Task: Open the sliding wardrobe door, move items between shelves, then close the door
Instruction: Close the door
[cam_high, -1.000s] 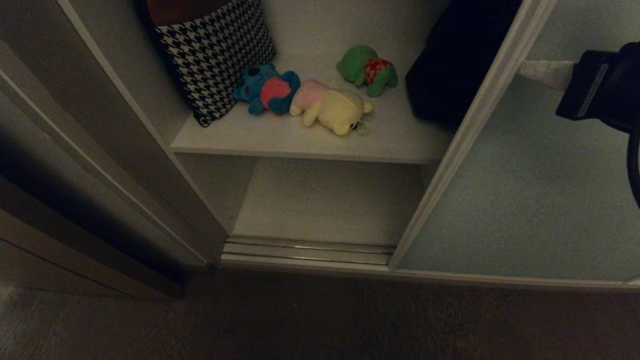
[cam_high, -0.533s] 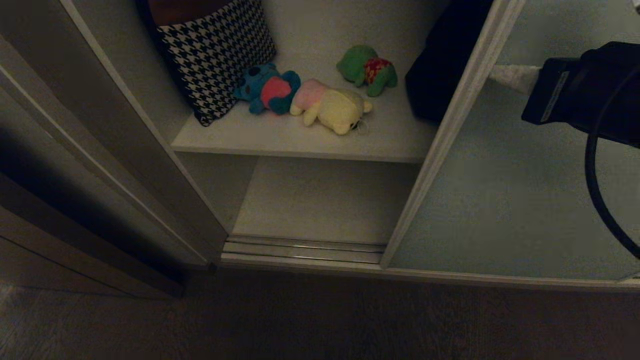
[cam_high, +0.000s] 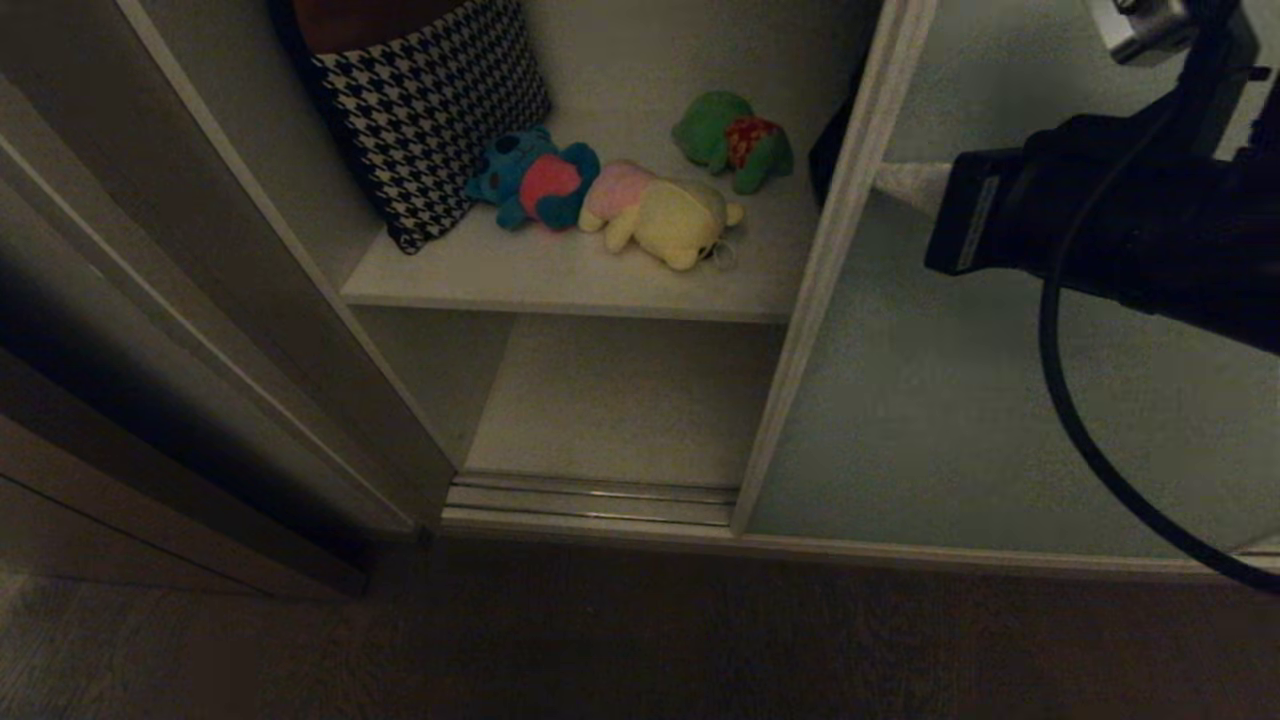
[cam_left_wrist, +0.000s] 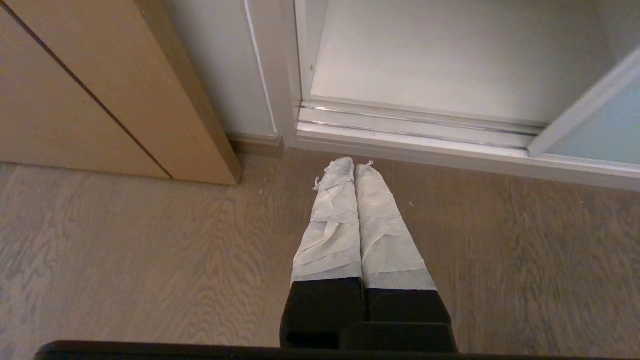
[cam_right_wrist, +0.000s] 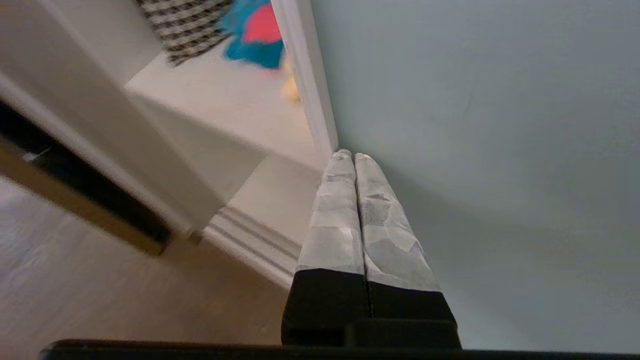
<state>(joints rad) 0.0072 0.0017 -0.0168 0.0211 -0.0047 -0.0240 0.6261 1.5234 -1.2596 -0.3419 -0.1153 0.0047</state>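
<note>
My right gripper (cam_right_wrist: 354, 156), fingers pressed together and empty, has pushed the sliding wardrobe door (cam_high: 960, 400) leftward over the last second, narrowing the opening, so I judge closing underway. Soft plush toys (cam_high: 660, 215) lie on the smooth white shelf (cam_high: 560, 275) at ten o'clock from my fingertips.
</note>
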